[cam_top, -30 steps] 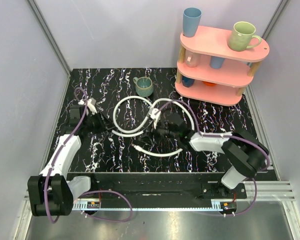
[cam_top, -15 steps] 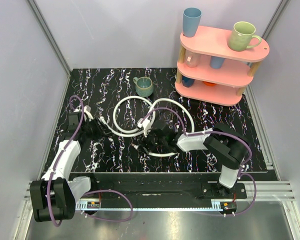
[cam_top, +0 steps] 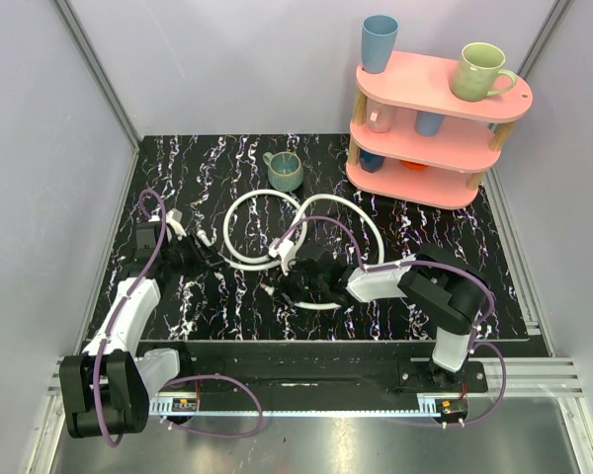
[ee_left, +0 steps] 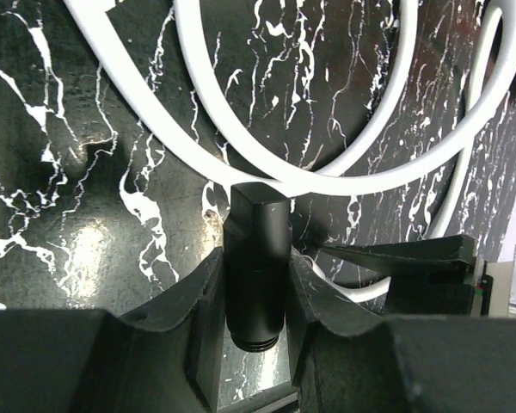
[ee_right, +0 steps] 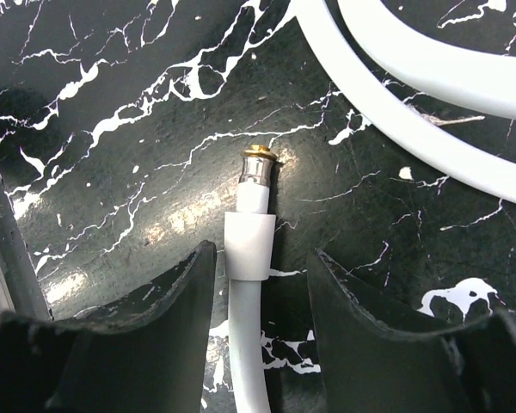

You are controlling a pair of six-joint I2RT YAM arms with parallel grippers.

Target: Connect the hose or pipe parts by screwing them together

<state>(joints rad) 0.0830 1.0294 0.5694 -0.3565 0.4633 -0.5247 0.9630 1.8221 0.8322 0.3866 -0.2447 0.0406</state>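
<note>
One white hose lies looped on the black marble table: one loop (cam_top: 235,210) at centre left, the other (cam_top: 374,225) to its right. My left gripper (ee_left: 256,265) is shut on a black cylindrical fitting (ee_left: 258,228), its threaded end pointing back toward the wrist, with the white hose (ee_left: 387,163) curving just beyond it. My right gripper (ee_right: 262,256) stands open, low over the table, straddling a hose end (ee_right: 248,245) with a white collar and a brass-and-silver tip (ee_right: 258,165). The collar sits close to the left finger (ee_right: 176,297). In the top view the two grippers (cam_top: 203,257) (cam_top: 282,284) are about a mug-width apart.
A green mug (cam_top: 284,171) stands behind the hose. A pink three-tier shelf (cam_top: 430,128) with several cups occupies the back right corner. Purple cables (cam_top: 156,237) run along both arms. Grey walls close in the table (cam_top: 455,286) on the left, back and right.
The right arm has reached leftward and down over the free hose end, and its jaws have narrowed slightly. The left arm shifted a little early on, then held still.
</note>
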